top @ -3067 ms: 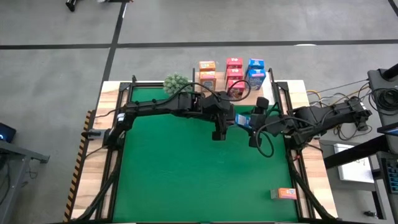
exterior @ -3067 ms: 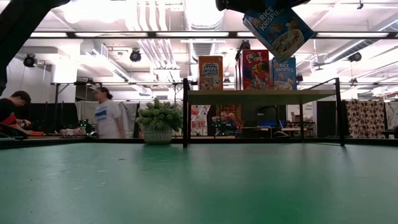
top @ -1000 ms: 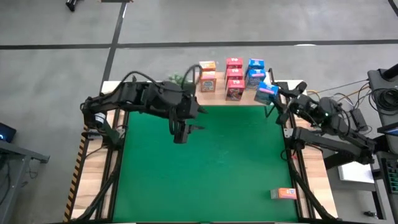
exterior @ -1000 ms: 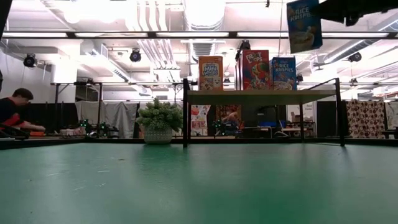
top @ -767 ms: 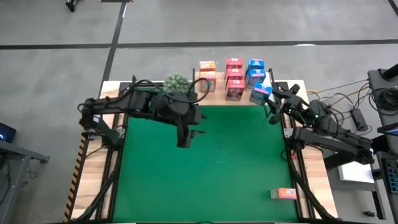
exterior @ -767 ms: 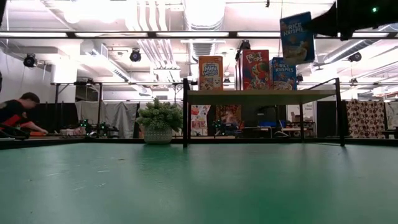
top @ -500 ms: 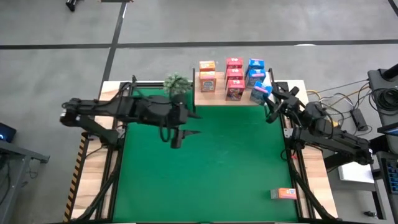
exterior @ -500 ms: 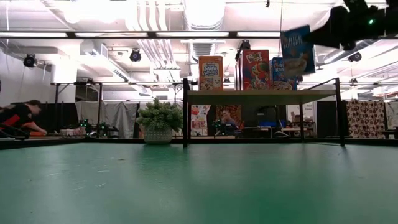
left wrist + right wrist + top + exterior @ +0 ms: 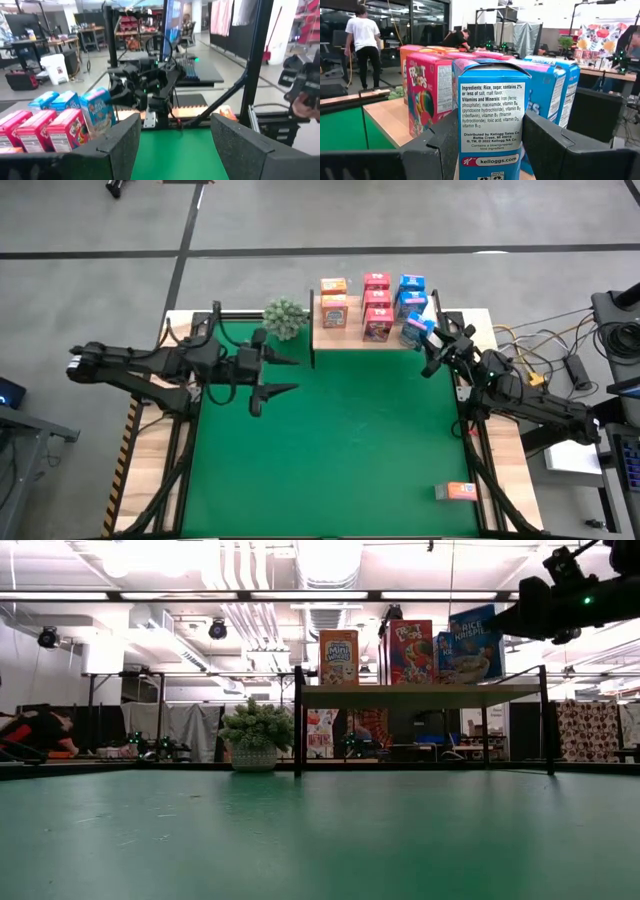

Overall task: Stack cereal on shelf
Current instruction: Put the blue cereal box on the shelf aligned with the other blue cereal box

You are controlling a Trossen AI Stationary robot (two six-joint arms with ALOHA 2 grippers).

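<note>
Between the right fingers: a blue cereal box (image 9: pixel 492 125) is sitting pinched, its ingredients panel facing the wrist camera.
Right gripper (image 9: pixel 428 347): it is holding that box (image 9: pixel 417 329) upright at the shelf's right front corner, just beside the blue boxes already standing there.
Shelf (image 9: pixel 345 336): the wooden board is carrying orange boxes (image 9: pixel 333 301) on the left, red ones (image 9: pixel 377 305) in the middle, blue ones (image 9: pixel 411 292) on the right.
Low view: the held box (image 9: pixel 477 641) is hanging slightly tilted just above the shelf top (image 9: pixel 420 691).
Left gripper (image 9: pixel 282 375): its fingers are standing spread with nothing between them, over the green table (image 9: pixel 340 450) just in front of the plant (image 9: pixel 285 316).
Stray box: one orange box (image 9: pixel 460 491) is lying flat near the table's front right corner, well apart from both arms.
</note>
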